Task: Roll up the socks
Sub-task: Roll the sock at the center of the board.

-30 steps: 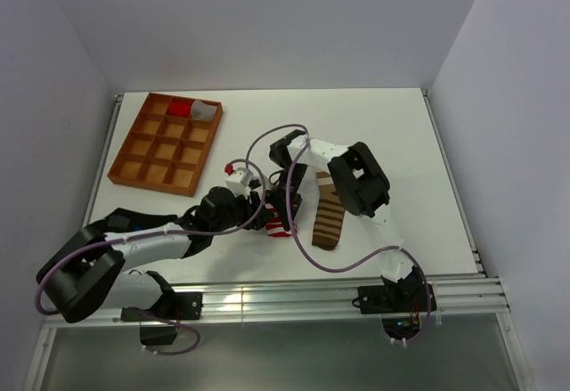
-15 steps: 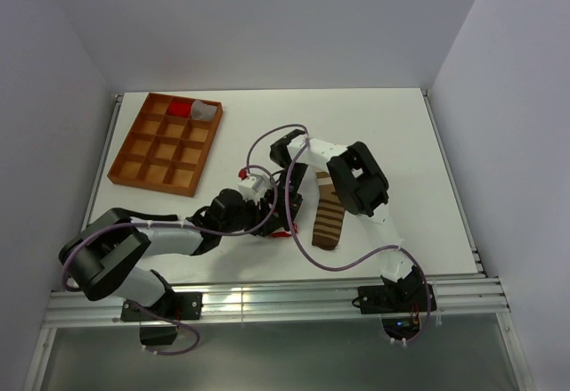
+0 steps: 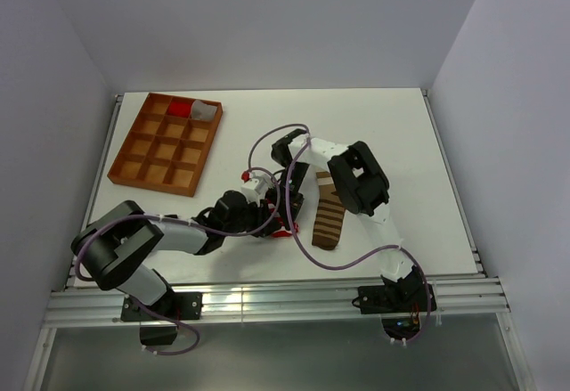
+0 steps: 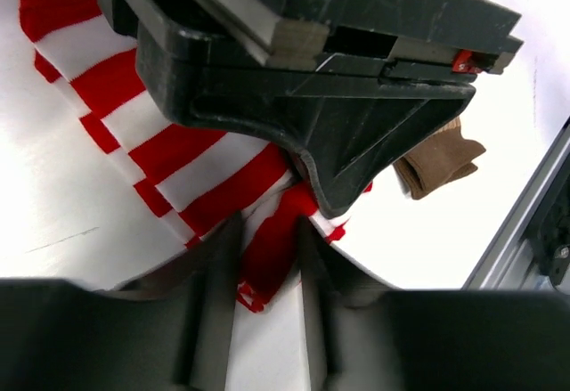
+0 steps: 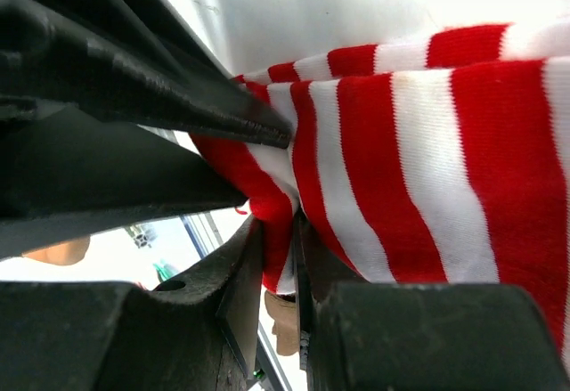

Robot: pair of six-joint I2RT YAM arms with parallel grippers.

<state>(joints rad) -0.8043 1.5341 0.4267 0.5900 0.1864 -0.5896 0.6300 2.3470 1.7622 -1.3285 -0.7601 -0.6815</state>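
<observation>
A white table with two socks and a tray on it.

The table point(image 3: 401, 142) is white and flat, with a metal rail along its near edge. The red-and-white sock point(image 4: 178, 168) lies on it right under the left gripper point(image 4: 267, 240) and the right gripper point(image 5: 278, 240), and both pinch a bit of its cloth. The brown-and-tan sock point(image 3: 328, 222) lies flat on the table, close beside the two grippers on their right. A brown wooden tray point(image 3: 157, 170) with many little boxes sits well off to the grippers' left and farther back.
</observation>
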